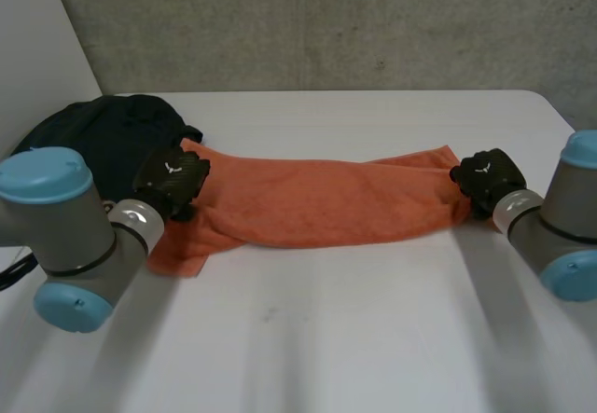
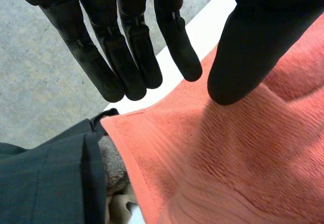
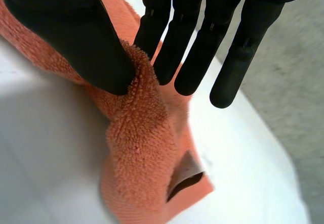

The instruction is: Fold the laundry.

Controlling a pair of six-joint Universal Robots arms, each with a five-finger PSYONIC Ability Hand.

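Pinching towel (image 3: 136, 148) with right hand (image 3: 76, 37); left hand (image 2: 263, 32) fingers (image 2: 129, 57) straight, maybe touching.

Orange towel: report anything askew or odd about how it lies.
The orange towel is not flat: it is bunched into a rumpled band, its right end pinched up by the right hand, its left end beside the left hand touching a dark garment.

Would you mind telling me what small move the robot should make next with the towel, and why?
Probably close the left hand on its end of the orange towel: its fingers are straight and apart from the thumb, while the right hand pinches the other end.
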